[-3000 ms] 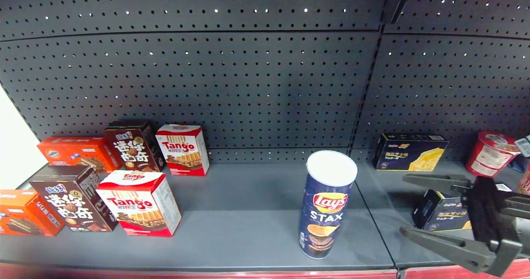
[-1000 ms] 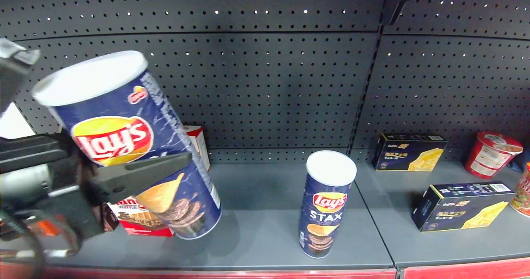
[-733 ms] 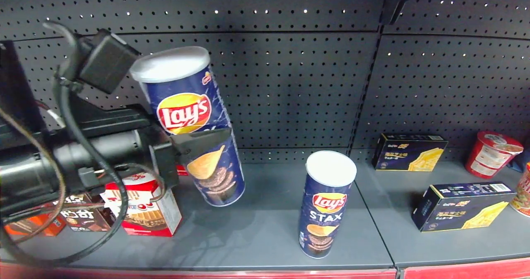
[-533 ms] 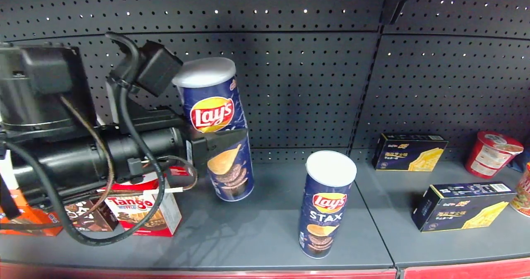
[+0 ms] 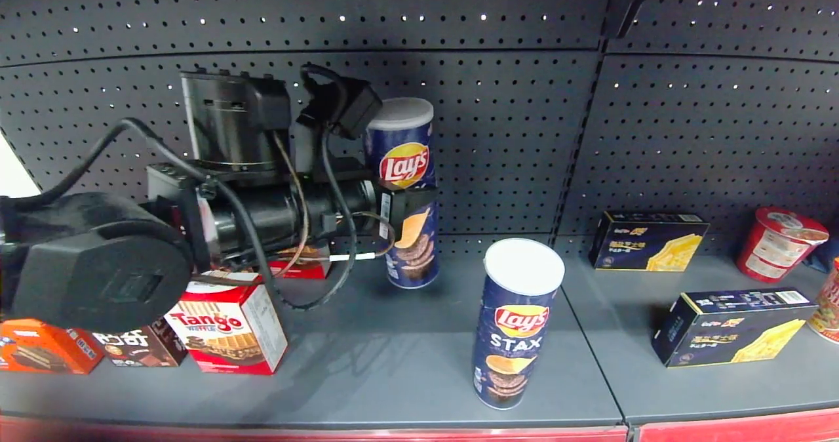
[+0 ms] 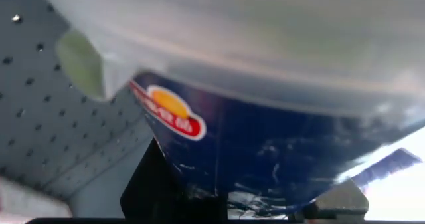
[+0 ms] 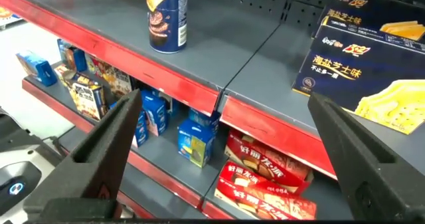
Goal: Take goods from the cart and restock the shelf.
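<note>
Grey pegboard shelf (image 5: 393, 363) bears snack boxes (image 5: 226, 327); left tool (image 5: 408, 198) clenches a chip can (image 5: 401, 140), right tool (image 7: 224, 101) gapes.

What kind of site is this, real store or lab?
Likely a retail snack aisle, maybe a mock-up: pegboard-backed shelf, wafer boxes and a chip can faced outward, more packaged goods on the tier below. The left gripper holds a second chip can.

A shop — pegboard-backed shelf (image 5: 393, 363); snack boxes (image 5: 226, 327) in rows.
</note>
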### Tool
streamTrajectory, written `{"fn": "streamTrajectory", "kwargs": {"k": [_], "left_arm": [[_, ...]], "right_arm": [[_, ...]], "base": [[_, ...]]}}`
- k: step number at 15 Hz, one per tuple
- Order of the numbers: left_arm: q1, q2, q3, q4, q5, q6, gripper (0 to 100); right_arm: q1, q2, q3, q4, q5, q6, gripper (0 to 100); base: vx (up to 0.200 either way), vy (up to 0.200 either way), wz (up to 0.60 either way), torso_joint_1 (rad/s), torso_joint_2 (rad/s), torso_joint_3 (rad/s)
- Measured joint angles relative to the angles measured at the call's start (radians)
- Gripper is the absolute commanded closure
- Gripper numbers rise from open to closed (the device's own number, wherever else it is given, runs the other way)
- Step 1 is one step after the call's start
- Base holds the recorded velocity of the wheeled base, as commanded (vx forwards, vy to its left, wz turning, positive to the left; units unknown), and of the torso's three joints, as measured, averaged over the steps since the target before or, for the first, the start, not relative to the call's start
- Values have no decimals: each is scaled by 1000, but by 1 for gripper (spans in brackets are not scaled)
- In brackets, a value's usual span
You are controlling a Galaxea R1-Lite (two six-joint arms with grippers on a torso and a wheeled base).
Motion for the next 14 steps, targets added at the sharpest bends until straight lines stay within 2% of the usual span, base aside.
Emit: {"fn": "streamTrajectory", "kwargs": {"k": [2,4,5,9,14], "left_arm": [[1,73,-64,0,8,-31,100],[0,130,-108,-1,9,-31,100],[0,160,-133,-1,5,-26,100],[10,251,-188,-3,-16,31,100],[13,347,-269,-29,-21,33,100]], "right_arm": [[0,0,1,0,0,0,0],[1,0,3,0,-1,0,0],[1,0,3,0,-2,0,0],[1,0,1,-9,-3,-1,0],[0,1,0,-23,-39,-1,0]], "base": [[0,0,0,0,0,0],[0,0,0,0,0,0],[0,0,0,0,0,0],[0,0,0,0,0,0],[0,0,0,0,0,0]]}}
